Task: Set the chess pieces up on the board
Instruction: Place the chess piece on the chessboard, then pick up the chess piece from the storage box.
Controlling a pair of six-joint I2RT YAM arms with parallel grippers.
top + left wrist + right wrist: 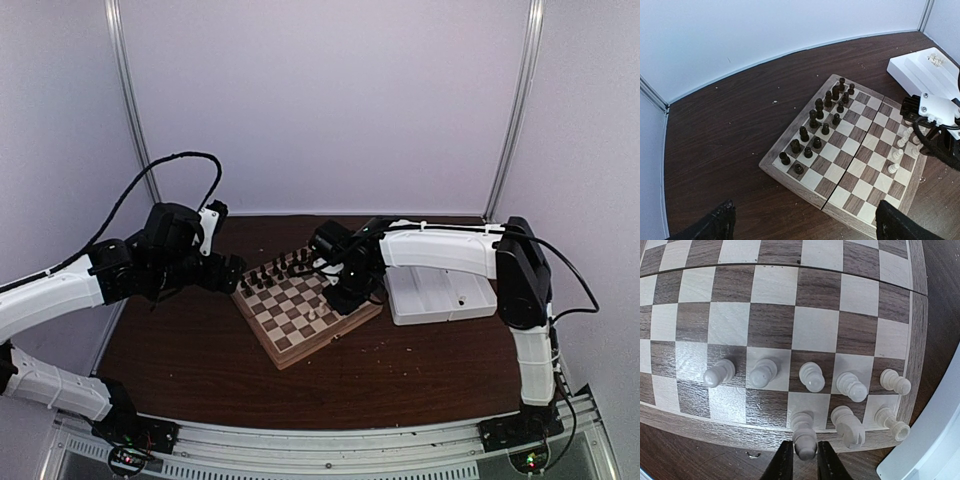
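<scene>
The board (pixel 290 335) lies tilted at the table's middle and also shows in the left wrist view (pixel 840 195) and the right wrist view (pixel 815 330). Several cream-white chess pieces (pixel 811 376) stand in a row near its right edge, with two more (pixel 847 426) behind them. My right gripper (pixel 805 462) is opening around the head of one cream-white piece (pixel 804 437) standing on a back-row square; it also shows in the top view (pixel 345 295). My left gripper (pixel 807 227) is open and empty above the board's left corner (pixel 225 272). Dark pieces (pixel 820 120) fill the far side.
A white rectangular tray (pixel 440 295) sits right of the board, touching close to its corner; several small cream pieces lie in it. The tray's edge (pixel 930 440) is just right of my right gripper. White walls enclose the dark table (pixel 180 360).
</scene>
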